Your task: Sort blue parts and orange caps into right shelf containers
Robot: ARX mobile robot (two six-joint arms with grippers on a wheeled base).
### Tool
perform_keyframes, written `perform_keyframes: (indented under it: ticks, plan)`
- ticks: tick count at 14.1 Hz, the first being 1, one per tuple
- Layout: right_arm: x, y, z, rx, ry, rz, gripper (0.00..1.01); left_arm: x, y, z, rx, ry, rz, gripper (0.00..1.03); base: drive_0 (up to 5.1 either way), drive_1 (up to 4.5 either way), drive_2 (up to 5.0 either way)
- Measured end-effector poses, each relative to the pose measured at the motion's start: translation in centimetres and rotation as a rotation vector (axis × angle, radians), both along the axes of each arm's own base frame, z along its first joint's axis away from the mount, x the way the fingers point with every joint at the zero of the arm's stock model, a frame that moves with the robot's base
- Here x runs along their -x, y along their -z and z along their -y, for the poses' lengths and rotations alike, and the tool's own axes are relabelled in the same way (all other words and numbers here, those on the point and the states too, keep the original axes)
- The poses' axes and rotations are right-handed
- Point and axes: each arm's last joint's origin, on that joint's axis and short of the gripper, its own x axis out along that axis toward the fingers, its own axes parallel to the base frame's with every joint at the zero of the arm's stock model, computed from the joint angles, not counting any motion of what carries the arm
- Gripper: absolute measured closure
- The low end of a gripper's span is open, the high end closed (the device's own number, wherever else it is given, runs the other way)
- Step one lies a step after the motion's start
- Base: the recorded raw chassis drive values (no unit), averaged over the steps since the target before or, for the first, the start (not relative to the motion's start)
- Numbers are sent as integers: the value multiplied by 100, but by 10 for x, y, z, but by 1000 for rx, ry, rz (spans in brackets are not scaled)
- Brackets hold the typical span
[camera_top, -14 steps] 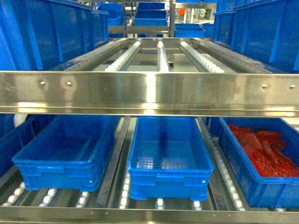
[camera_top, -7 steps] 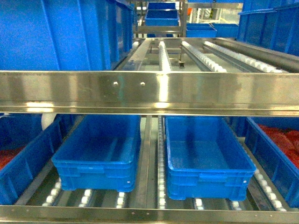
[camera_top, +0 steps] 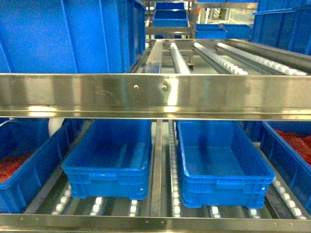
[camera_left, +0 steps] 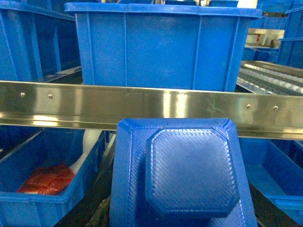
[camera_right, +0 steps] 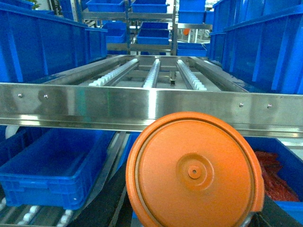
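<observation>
Two parts fill the wrist views: a blue part [camera_left: 189, 175] at the left wrist and an orange cap [camera_right: 194, 172] at the right.

Each sits right before its camera, in front of a steel shelf rail [camera_top: 155, 94]; each gripper's dark fingers are visible at the bottom of the view, partly closed and pinching the part. Beyond the rail, on the lower roller shelf, two empty blue bins [camera_top: 109, 155] [camera_top: 221, 162] stand side by side, apart. Bins holding red material [camera_top: 12, 167] flank them at both edges.
</observation>
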Motion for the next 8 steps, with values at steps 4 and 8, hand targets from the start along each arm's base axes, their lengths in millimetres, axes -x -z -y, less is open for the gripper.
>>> perform_keyframes:
  ticks: [4,8]
  plan:
    - [0,0,0,0,0,0,57,0,0,0,0,0,0,59,0,0,0]
    - [0,0,0,0,0,0,57,0,0,0,0,0,0,59,0,0,0]
